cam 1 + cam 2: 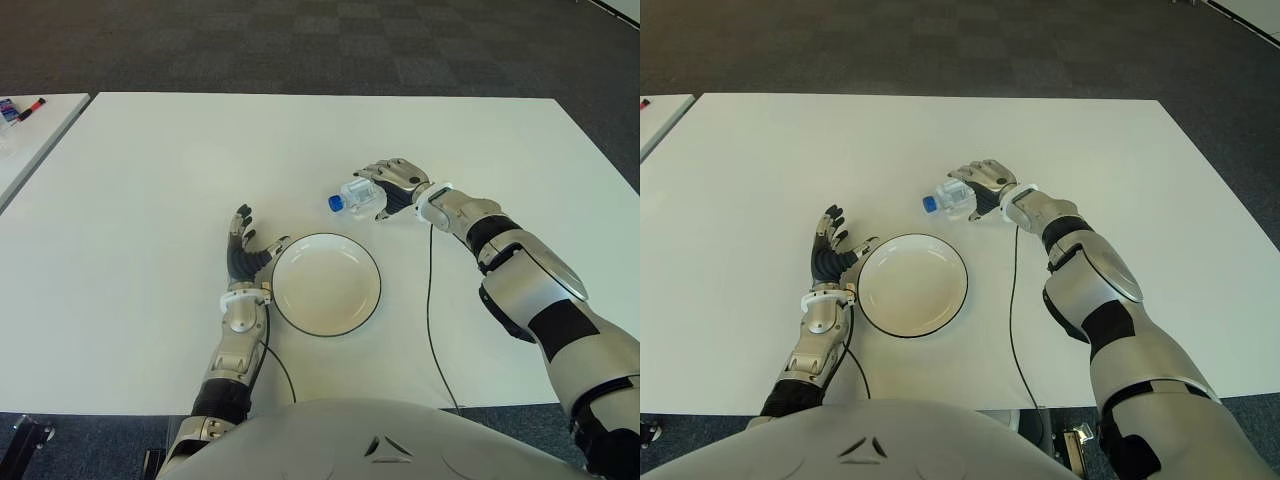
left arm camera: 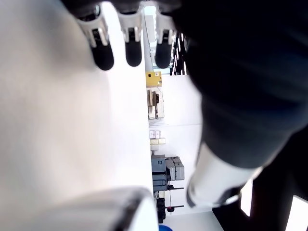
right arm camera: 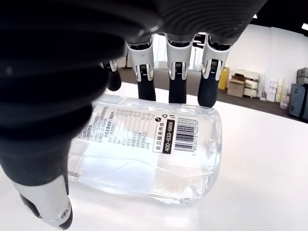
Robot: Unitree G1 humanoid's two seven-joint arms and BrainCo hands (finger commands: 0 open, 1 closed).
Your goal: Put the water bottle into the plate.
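Note:
A clear water bottle (image 1: 357, 194) with a blue cap (image 1: 336, 203) lies on its side on the white table (image 1: 150, 180), just beyond the plate. My right hand (image 1: 393, 178) is cupped over it. In the right wrist view the fingers (image 3: 175, 72) reach past the far side of the bottle (image 3: 154, 149) and the thumb (image 3: 45, 202) hangs on the near side, not closed on it. The white plate (image 1: 326, 283) with a dark rim stands empty near the table's front. My left hand (image 1: 243, 250) shows beside the plate's left edge, fingers spread.
A thin black cable (image 1: 432, 320) runs from my right wrist down to the table's front edge. A second table (image 1: 30, 130) with small items stands at the far left. Dark carpet lies beyond the table's far edge.

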